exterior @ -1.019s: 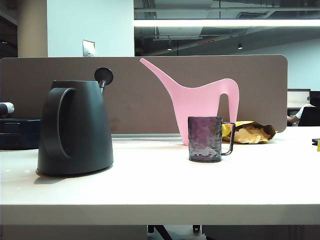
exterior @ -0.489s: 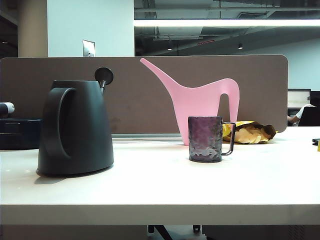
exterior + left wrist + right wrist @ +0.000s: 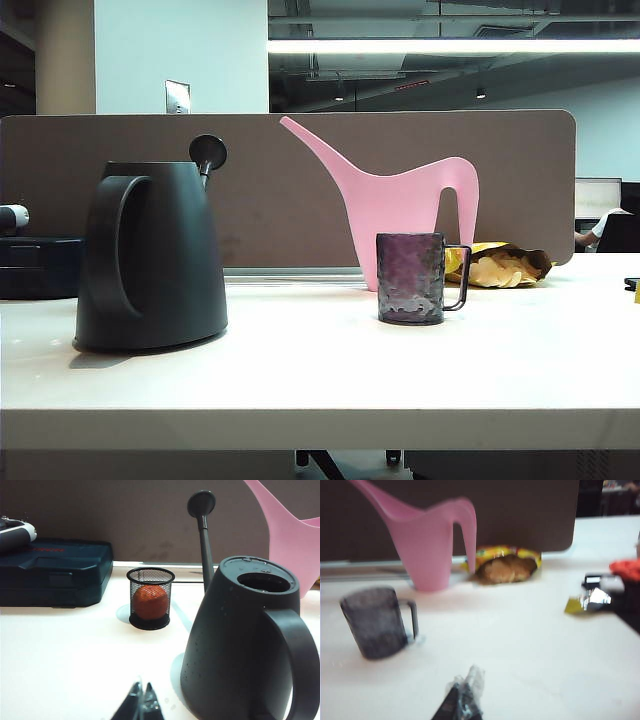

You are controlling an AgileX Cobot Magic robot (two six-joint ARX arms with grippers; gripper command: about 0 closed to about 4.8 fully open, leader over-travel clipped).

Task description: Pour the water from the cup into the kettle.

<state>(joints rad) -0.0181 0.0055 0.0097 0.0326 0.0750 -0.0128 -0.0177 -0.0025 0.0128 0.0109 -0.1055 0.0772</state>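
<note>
The black kettle [image 3: 150, 255] stands upright on the left of the table, its thin spout rising to a round head; the left wrist view shows its open mouth [image 3: 262, 581]. The smoky-purple cup [image 3: 411, 277] stands upright right of centre, handle to the right, and shows in the right wrist view as cup [image 3: 372, 622]. My left gripper [image 3: 142, 695] is shut and empty, low over the table beside the kettle [image 3: 240, 640]. My right gripper [image 3: 466, 687] is shut and empty, well short of the cup. Neither gripper shows in the exterior view.
A pink watering can [image 3: 400, 215] stands behind the cup. A snack bag [image 3: 505, 265] lies at the back right. A mesh cup holding an orange ball [image 3: 149, 600] and a dark tool case [image 3: 52, 572] sit beyond the kettle. Small items [image 3: 600, 592] lie further out from the cup.
Nothing on the table has moved in the exterior view; kettle and cup stay where they were.
</note>
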